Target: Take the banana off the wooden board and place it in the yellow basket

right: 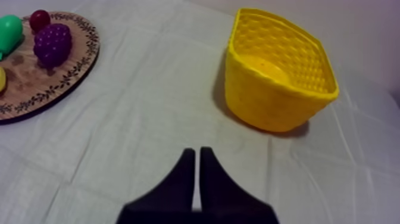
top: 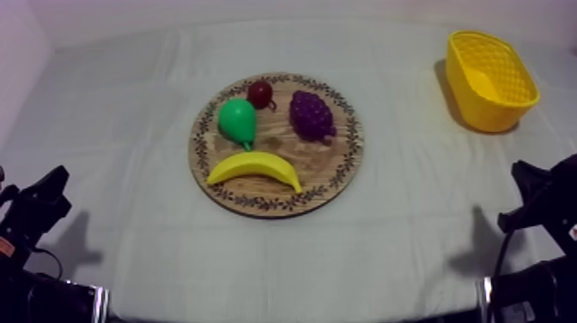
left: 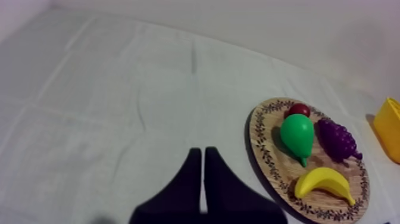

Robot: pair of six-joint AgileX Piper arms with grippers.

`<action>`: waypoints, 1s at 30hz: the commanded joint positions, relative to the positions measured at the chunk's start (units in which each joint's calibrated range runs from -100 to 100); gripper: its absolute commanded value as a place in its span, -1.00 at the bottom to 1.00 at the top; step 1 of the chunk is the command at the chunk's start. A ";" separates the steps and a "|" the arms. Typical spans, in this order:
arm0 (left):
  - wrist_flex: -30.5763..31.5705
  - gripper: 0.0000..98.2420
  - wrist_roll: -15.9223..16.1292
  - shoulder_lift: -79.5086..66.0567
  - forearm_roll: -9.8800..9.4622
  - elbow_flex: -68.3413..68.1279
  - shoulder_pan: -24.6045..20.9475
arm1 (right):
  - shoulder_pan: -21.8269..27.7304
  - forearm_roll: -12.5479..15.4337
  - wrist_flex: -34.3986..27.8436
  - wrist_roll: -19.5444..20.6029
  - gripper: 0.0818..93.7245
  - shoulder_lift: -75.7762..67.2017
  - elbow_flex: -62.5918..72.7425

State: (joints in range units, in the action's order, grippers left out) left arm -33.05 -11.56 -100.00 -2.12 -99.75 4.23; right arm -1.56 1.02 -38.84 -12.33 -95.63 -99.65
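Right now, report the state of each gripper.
Left gripper: shut, holding nothing, beside the round wooden board with the patterned rim.
Right gripper: shut, holding nothing, in front of the yellow basket.

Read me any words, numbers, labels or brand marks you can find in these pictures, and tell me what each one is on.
There is no text to read.
The wooden board has only a leafy pattern round its rim, no letters.
The yellow basket, banana, pear, grapes, small red fruit and cloth are plain, with no label, number or sign.
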 commanded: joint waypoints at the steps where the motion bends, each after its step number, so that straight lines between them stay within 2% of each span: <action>1: -0.01 -1.00 0.01 0.00 0.00 -0.03 0.01 | 0.03 0.03 -0.03 0.10 -0.99 -0.04 -0.02; 22: -0.01 -1.00 0.01 0.00 0.00 -0.03 0.01 | 0.03 0.03 -0.03 0.10 -0.99 -0.04 -0.02; 27: -0.01 -1.00 0.01 0.00 0.00 -0.03 0.01 | -0.46 0.03 -0.03 2.39 -0.99 -0.04 -0.02; 30: -0.01 -1.00 0.00 0.00 0.00 -0.03 0.01 | 0.06 0.05 -0.03 0.68 -0.99 -0.04 -0.02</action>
State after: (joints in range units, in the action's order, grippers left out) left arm -33.05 -11.56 -100.00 -2.12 -99.75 4.23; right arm -1.76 1.02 -38.84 -9.84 -95.63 -99.65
